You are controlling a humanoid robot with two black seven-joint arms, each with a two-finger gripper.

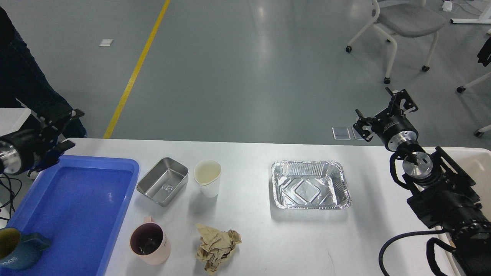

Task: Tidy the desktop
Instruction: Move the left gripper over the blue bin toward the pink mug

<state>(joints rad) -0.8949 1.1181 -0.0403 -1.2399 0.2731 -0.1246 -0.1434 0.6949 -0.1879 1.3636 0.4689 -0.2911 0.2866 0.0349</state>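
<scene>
Desktop (249, 237) clutter lies spread below and between our two arms, the white top filling the lower half of the view. Our right gripper (385, 111) hangs above the floor past the far right edge, its fingers spread and holding nothing. Our left gripper (63, 128) sits at the far left corner over the blue tray (76, 199), its two fingers parted, nothing between them. A teal mug (17, 249) stands in that tray's near corner. Just right of the tray rests a steel tin (163, 186), tilted askew, with a white paper cup (208, 178) close beside it. Nearer us a pink mug (149, 245) stands next to a crumpled brown paper (216, 247). A foil tray (310, 184) lies apart, right of centre. An office chair (406, 23) stands on the floor beyond.
</scene>
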